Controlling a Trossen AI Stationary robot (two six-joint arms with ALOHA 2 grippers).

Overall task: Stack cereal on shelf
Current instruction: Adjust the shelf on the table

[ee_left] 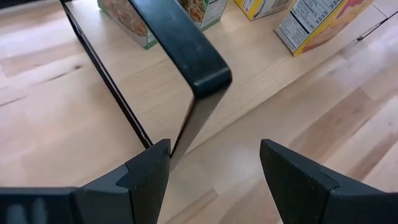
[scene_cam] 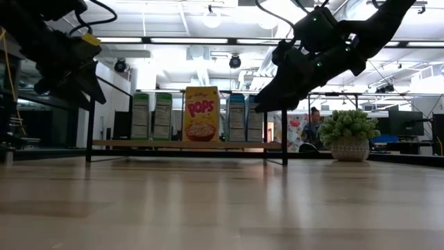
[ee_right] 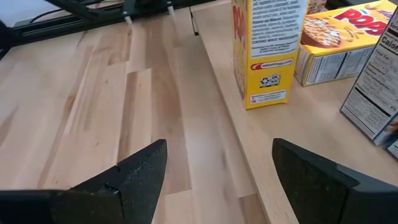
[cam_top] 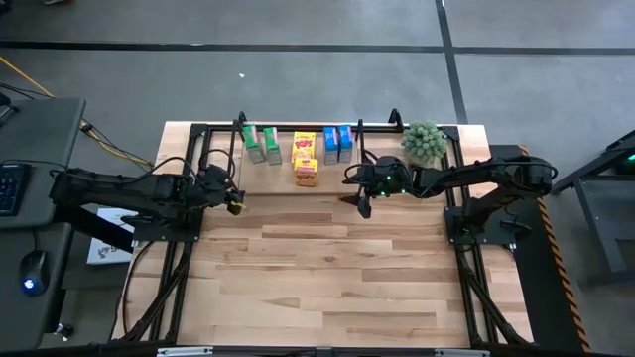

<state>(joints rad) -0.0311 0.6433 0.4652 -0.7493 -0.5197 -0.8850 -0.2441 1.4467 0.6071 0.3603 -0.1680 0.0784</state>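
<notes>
The low black-tube shelf with a light wooden board at the far side of the table holds small cardboard cereal boxes: two green at left, two yellow-orange in the middle, two blue at right. The left gripper hangs wide and empty near the shelf's left end. The right gripper hangs wide and empty near its right end, beside a round fuzzy green plant.

Green boxes, yellow boxes with red lettering, and blue boxes stand on the black-framed, pale-wood shelf. The plant is fuzzy green in a pale pot. The surface shows light planks.
</notes>
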